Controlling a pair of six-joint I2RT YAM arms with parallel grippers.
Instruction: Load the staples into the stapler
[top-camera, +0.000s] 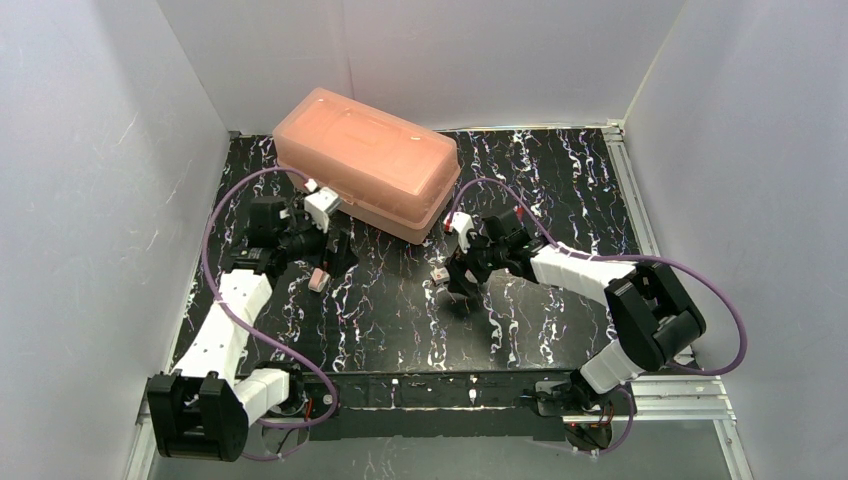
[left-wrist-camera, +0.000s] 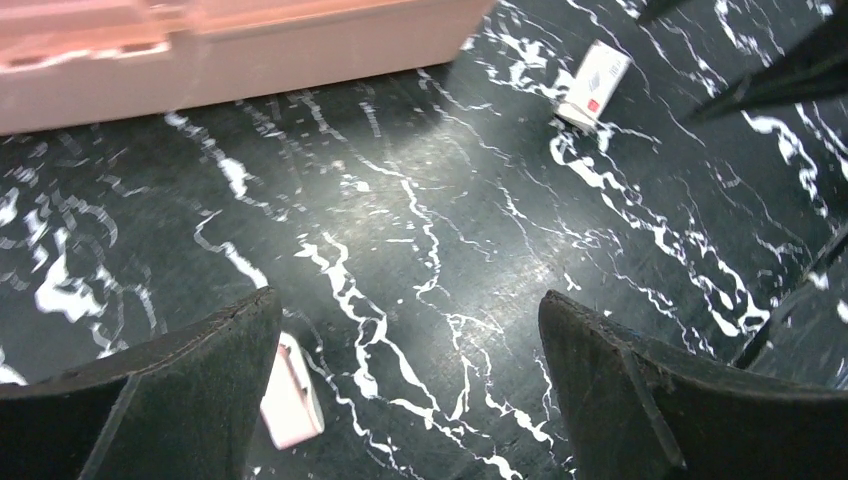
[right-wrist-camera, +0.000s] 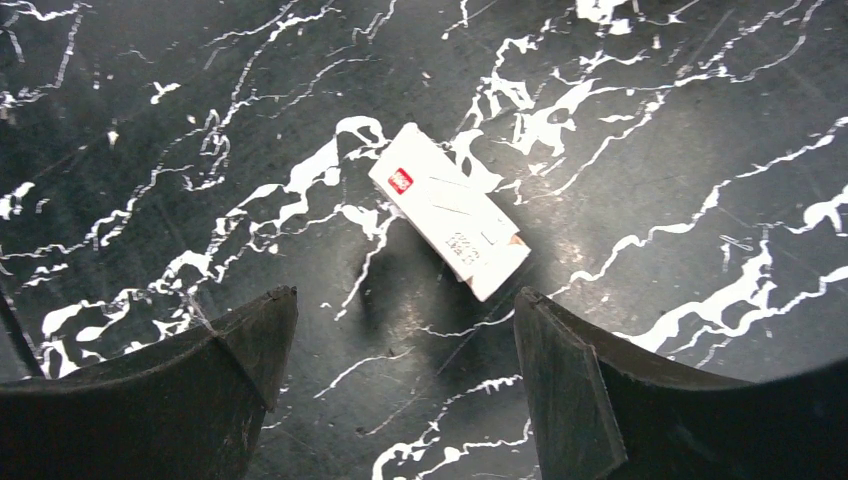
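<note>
- Far left, the left gripper (left-wrist-camera: 405, 310) hangs well above the table (top-camera: 400, 335). Its jaws are spread wide with nothing between them.
- Just beside its left finger lies a small pale pink piece (left-wrist-camera: 292, 395). I take it for the stapler, though too little shows to tell whether its tray is open. It lies outside the jaws, not between them. Closing from here would catch air.
- Behind that arm, the big pink box (top-camera: 365, 160) sits at the back of the table, shut as far as I can see. It is near the left wrist, so a careless swing backward could knock it.
- Toward the middle, the staple box (right-wrist-camera: 450, 212) lies flat on the table, a small white carton with a red mark at one end, well apart from the stapler.
- The right gripper (right-wrist-camera: 405, 298) hovers over it, jaws wide and empty. The carton sits just ahead of the fingertips rather than squarely between them.
- The worry here is the angle — the carton lies slantwise to the jaws. Closing as they stand would likely meet its corners, and it could twist or skid out. Thin card squeezed too hard might also crush and spill the strips.
- Only bare table lies between carton and stapler, so nothing blocks the carry. The two arms would crowd each other in the middle, though, and their purple cables (top-camera: 700, 290) loop loosely at either side.
</note>
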